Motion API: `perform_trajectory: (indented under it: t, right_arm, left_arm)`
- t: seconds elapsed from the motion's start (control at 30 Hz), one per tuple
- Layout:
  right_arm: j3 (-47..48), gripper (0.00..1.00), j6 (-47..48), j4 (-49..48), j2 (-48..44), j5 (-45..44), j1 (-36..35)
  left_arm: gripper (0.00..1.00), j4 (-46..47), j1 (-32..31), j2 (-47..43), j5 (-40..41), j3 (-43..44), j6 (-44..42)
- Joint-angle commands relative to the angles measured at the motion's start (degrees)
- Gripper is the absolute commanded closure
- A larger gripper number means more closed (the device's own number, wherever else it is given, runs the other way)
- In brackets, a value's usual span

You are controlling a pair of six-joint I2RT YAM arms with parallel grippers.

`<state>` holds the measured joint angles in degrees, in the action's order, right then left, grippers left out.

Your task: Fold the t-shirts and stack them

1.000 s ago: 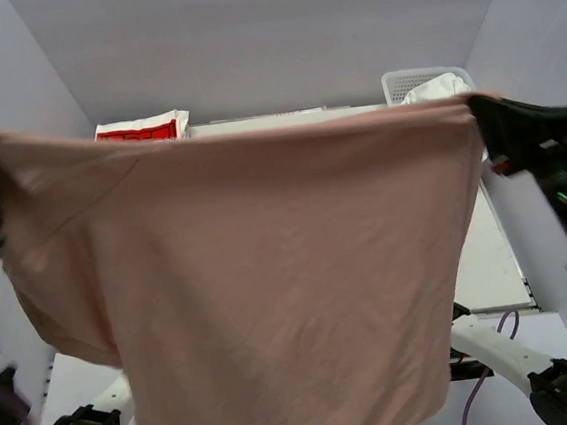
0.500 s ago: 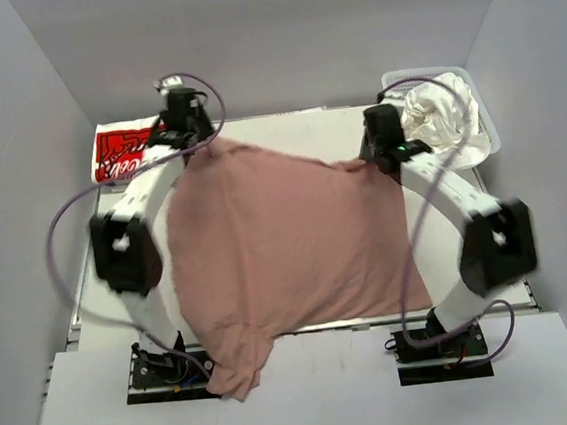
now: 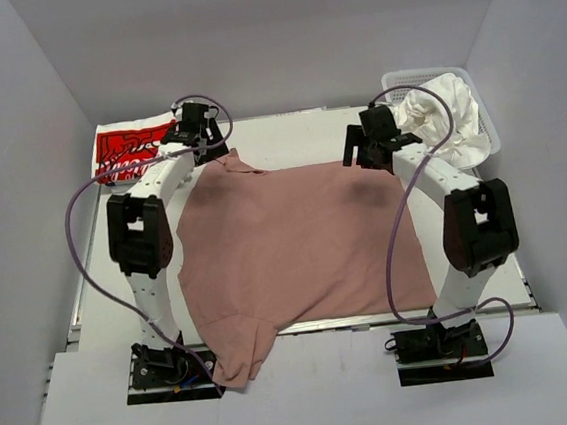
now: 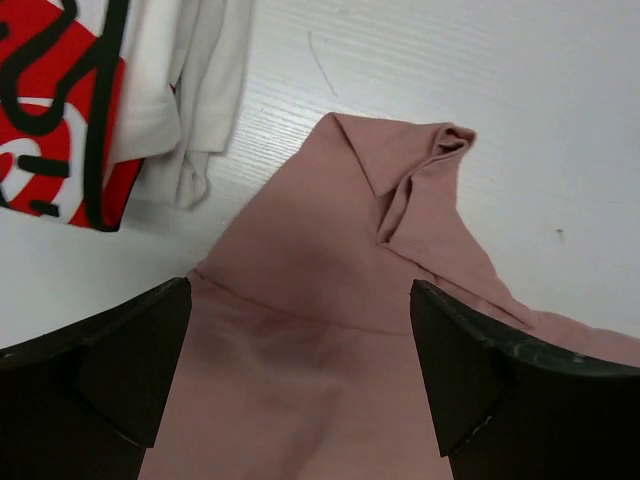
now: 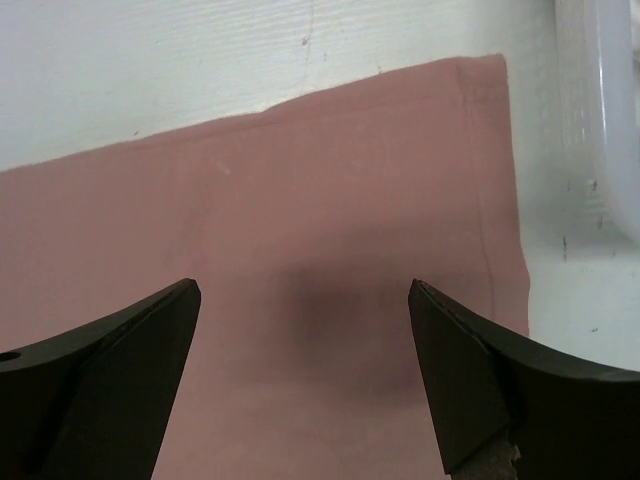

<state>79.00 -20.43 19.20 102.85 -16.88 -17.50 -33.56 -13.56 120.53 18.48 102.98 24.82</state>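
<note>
**A:** Starting with the biggest: white surface (image 3: 286, 132). On it?

**B:** Spread flat across most of it, dusty-pink t-shirt (image 3: 296, 241). Near-left part drooping over the near edge, beside the left arm's base.

**A:** And at the far corners?

**B:** Far right, just beyond the pink hem, white mesh basket (image 3: 398, 81), stuffed with crumpled white t-shirts (image 3: 445, 112). Far left, white t-shirt with red logo (image 3: 132, 152), lying close beside the pink one.

**A:** Smallest last, then?

**B:** Above the pink far-left corner with its small folded-over flap, left gripper (image 4: 300, 290), jaws spread wide, holding nothing. Above the pink far-right corner, near the basket wall, right gripper (image 5: 303, 287), likewise gaping and bare. Only flat pink cloth and a strip of white surface between those fingertips.
</note>
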Motion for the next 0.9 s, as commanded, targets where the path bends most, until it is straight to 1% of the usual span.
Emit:
perform_trajectory:
  t: [0.0, 0.03, 0.07, 0.1, 0.13, 0.17, 0.27, 0.37, 0.53, 0.57, 0.6, 0.63, 0.67, 0.7, 0.73, 0.77, 0.8, 0.83, 0.87]
  right_arm:
    - [-3.75, 0.10, 0.65, -1.45, -5.28, 5.10, -0.34]
    - [-5.42, 0.10, 0.48, -1.45, -5.64, 6.15, -0.35]
    - [-7.35, 0.10, 0.39, -1.53, -6.25, 6.60, -0.43]
    - [-8.41, 0.10, 0.39, -2.14, -6.69, 7.47, -0.35]
    - [-11.30, 0.10, 0.30, -2.59, -7.13, 8.26, -0.43]
    - [-12.02, 0.10, 0.30, -2.68, -7.48, 8.36, -0.43]
    - [-15.44, 0.10, 0.74, -2.85, -7.75, 8.54, -0.35]
    - [-17.30, 0.10, 1.79, -3.56, -6.44, 8.53, -0.26]
    - [-16.60, 0.10, 4.16, -6.71, -2.40, 8.01, -0.08]
    - [-13.29, 0.10, 4.17, -6.63, 1.35, 8.09, 0.01]
    - [-11.87, 0.10, 4.34, -6.28, 2.96, 8.62, -0.08]
    - [-10.55, 0.10, 4.08, -5.93, 4.45, 8.62, 0.01]
    - [-5.92, 0.10, 3.99, -4.97, 8.82, 8.71, 0.09]
    - [-4.40, 0.10, 3.73, -4.44, 10.25, 8.36, 0.18]
    - [-2.90, 0.10, 3.64, -3.57, 11.83, 7.84, 0.36]
    - [0.50, 0.10, 3.64, -2.95, 16.03, 7.66, 0.88]
    - [3.85, 0.10, 4.25, -1.55, 17.20, 7.83, 1.15]
    - [8.23, 0.10, 4.69, -0.67, 18.86, 8.18, 1.50]
    - [10.45, 0.10, 4.95, 0.30, 23.14, 8.27, 2.11]
  left_arm:
    - [0.00, 3.94, -0.93, -9.85, -1.78, -7.93, 0.31]
    - [0.00, 3.94, -0.94, -10.83, -1.78, -9.80, 0.93]
    - [0.00, 3.94, -0.94, -11.80, -3.09, -13.73, 0.93]
    - [0.00, 3.94, -0.94, -12.42, -5.45, -15.51, 0.93]
    - [0.00, 3.94, -0.94, -12.95, -6.17, -17.01, 0.93]
    - [0.00, 3.94, -0.94, -13.56, -6.87, -19.63, 0.93]
    - [0.00, 2.63, -0.94, -13.05, -9.25, -22.98, 1.54]
    - [0.00, 2.62, -0.94, -11.90, -9.77, -24.93, 1.55]
    - [0.00, 1.92, -0.94, -7.87, -8.20, -24.23, 1.55]
    - [0.00, 3.31, -0.94, -6.72, -7.67, -22.84, 1.55]
    - [0.00, 3.33, -0.42, -5.32, -7.67, -21.78, 1.55]
    - [0.00, 2.80, -0.41, -3.48, -7.67, -17.77, 1.55]
    - [0.00, 0.10, 0.20, 1.24, -8.19, -15.12, 1.55]
    - [0.00, -0.97, 0.20, 3.64, -7.67, -12.57, 1.55]
    - [0.00, -1.94, 0.20, 5.92, -7.15, -7.32, 0.59]
    - [0.00, -2.82, 0.20, 8.29, -7.14, -4.66, 0.06]
    - [0.00, -4.13, 0.20, 13.02, -7.66, -1.85, -1.34]
    - [0.00, -5.01, 0.20, 15.50, -7.67, 4.27, -1.87]
    - [0.00, -6.15, 0.20, 18.05, -8.63, 7.90, -2.58]
